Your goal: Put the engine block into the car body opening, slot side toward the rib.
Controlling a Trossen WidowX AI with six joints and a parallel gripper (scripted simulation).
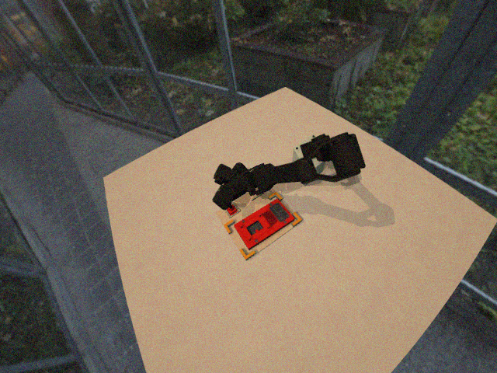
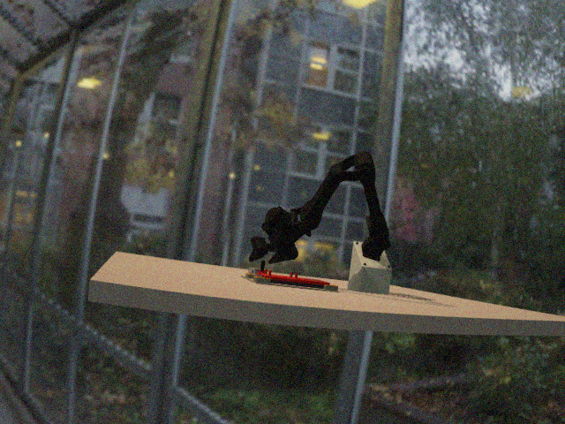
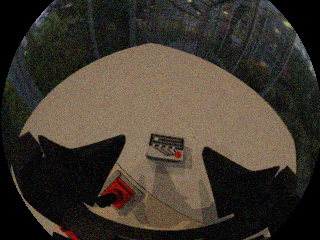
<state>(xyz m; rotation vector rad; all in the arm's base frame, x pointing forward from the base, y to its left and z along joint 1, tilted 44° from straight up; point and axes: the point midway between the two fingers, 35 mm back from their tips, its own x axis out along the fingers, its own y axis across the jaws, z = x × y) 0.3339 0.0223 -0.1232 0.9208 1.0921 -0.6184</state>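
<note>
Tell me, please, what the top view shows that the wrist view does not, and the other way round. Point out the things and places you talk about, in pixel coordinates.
Only the top view: the whole red car body (image 1: pixel 262 230) with its dark openings, orange corner brackets (image 1: pixel 297 219) around it, and the arm's pale base (image 1: pixel 297 152).

Only the wrist view: a grey block (image 3: pixel 164 156), probably the engine block, with a striped top and a red dot.

Both: the gripper (image 1: pixel 224 185) (image 3: pixel 166 146), plainly open only in the wrist view, and the small red piece (image 1: pixel 232 210) (image 3: pixel 120 188) beside it.
</note>
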